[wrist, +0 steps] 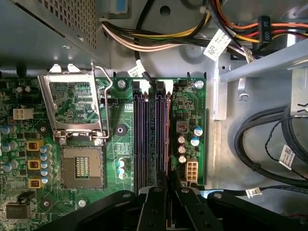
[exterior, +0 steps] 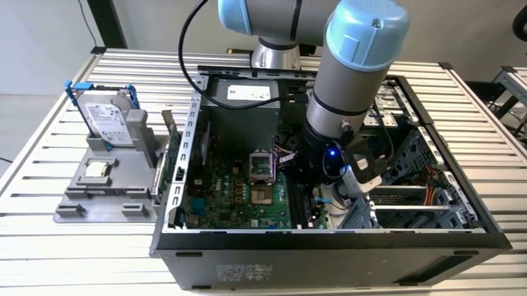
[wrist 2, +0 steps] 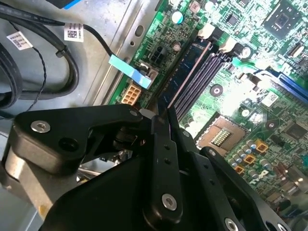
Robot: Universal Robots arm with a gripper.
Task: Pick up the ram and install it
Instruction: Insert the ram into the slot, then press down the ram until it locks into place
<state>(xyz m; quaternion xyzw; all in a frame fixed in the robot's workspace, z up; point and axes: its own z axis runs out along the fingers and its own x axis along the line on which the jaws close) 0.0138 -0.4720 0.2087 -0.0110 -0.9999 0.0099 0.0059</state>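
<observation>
Gripper [wrist 2: 163, 113] sits low inside the open computer case [exterior: 329, 237], directly above the memory slots [wrist: 151, 130] of the motherboard [exterior: 239, 197]. Its fingers are almost fully together, and they pinch the middle part of the ram [wrist 2: 185, 77], a thin dark stick that stands on its long edge in the outermost slot, the one nearest the board edge. In the first wrist view the stick runs as a narrow line from the fingertips to the white latches [wrist: 166, 85] at the far end of the slots. Whether the stick is pressed fully down, the pictures cannot tell.

The risks from here are judgements only. The grip is near the middle of the stick, but a downward push may still seat 1 end first and leave the other end high; then the board tilts in the slot and the latches do not close. If the edge notch is not aligned with the key of the slot, more force can bend the stick or stress the motherboard. The stick is also thin, so a small sideways shift of the arm can twist it against the slot walls. A white connector [wrist: 191, 169] and small capacitors [wrist: 182, 139] stand just beside the slot, and the wide gripper body could touch them. The open processor socket [wrist: 83, 166] lies on the other side of the slots, well apart.

On the tabletop [exterior: 49, 246] outside the case, a grey holder [exterior: 103, 191] carries the hard drive [exterior: 107, 120] and the processor chip [exterior: 97, 169].
</observation>
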